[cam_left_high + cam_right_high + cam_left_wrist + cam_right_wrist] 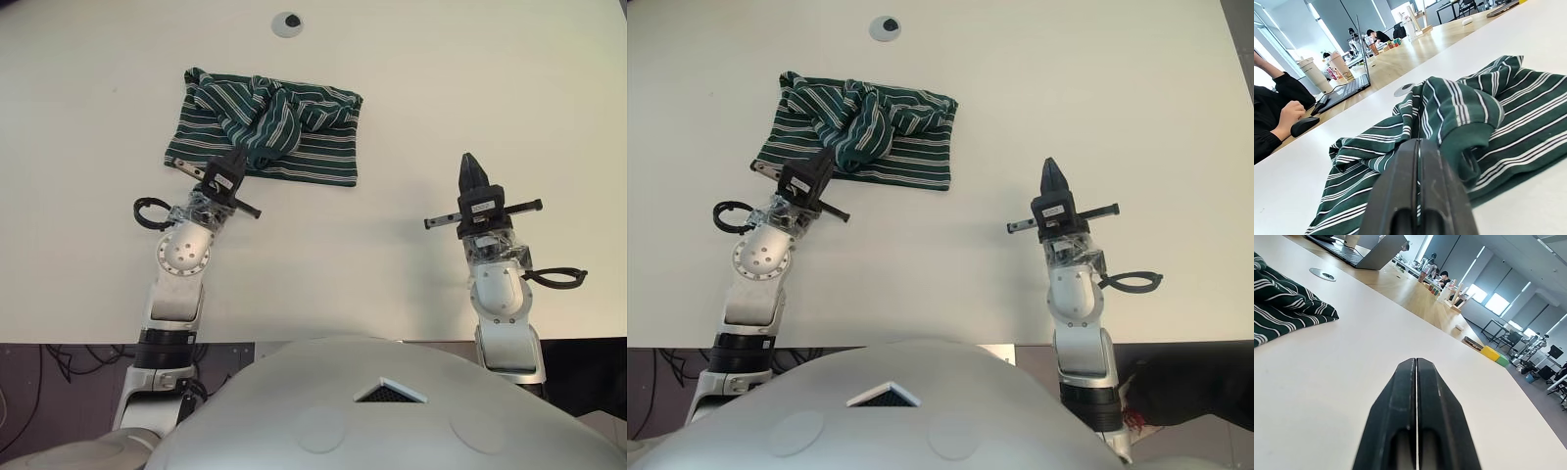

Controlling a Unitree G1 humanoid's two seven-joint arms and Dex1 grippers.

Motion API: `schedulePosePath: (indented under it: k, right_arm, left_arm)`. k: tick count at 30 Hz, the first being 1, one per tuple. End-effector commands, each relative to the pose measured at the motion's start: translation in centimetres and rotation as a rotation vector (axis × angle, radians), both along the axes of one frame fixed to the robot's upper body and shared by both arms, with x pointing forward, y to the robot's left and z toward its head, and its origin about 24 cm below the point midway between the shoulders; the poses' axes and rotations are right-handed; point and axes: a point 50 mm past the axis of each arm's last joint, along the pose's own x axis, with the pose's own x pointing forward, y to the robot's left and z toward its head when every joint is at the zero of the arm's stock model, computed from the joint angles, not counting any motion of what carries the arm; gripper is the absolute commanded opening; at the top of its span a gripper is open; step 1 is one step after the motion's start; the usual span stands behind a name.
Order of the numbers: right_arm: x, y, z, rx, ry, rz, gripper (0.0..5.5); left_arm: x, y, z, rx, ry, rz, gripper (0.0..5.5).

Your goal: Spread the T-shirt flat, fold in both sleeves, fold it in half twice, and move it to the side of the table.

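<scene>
White tabletop [411, 98], nothing spread yet. The left gripper [232, 168] sits right at the near hem of the crumpled green-and-white striped cotton T-shirt [294, 147] just left of the middle of the table, probably lined up to grab an edge. Its fingers are pinched together, with no cloth visibly between them. The right gripper [469, 166] waits over bare table well apart from the shirt, also closed tight, holding nothing.

Green white-striped T-shirt [266, 127], crumpled in a rough rectangle, bunched centre, just left of the middle of the table
</scene>
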Motion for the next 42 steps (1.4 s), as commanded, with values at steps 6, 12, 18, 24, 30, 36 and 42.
schedulePosePath:
  k: [6, 12, 18, 24, 30, 36, 42]
  right_arm:
    - [1.9, 1.5, -0.9, 0.006, 0.011, 0.045, 0.00]
    - [3.3, 2.0, -1.8, -0.008, 0.014, 0.074, 0.00]
    - [4.1, 2.3, -2.0, -0.028, 0.007, 0.105, 0.00]
    - [3.6, 2.3, -1.6, -0.038, 0.002, 0.112, 0.00]
    - [3.1, 2.3, -1.3, -0.038, 0.002, 0.105, 0.00]
    - [2.8, 2.5, -1.4, -0.039, 0.016, 0.099, 0.00]
    - [2.7, 3.1, -1.6, -0.039, 0.022, 0.108, 0.00]
  left_arm:
    - [5.4, 2.4, -2.0, -0.080, 0.178, 0.016, 0.02]
    - [8.7, 0.1, -3.8, -0.107, 0.327, -0.057, 0.02]
    - [2.2, 0.1, -7.6, 0.030, 0.618, -0.214, 0.02]
    - [-4.4, -3.4, -6.5, -0.130, 0.616, -0.220, 0.02]
    - [-7.1, 0.3, -4.2, 0.116, 0.559, -0.154, 0.02]
    - [-2.8, 3.9, 5.6, 0.125, 0.240, -0.261, 0.02]
    - [-1.1, 1.9, 3.5, 0.311, 0.232, -0.617, 0.20]
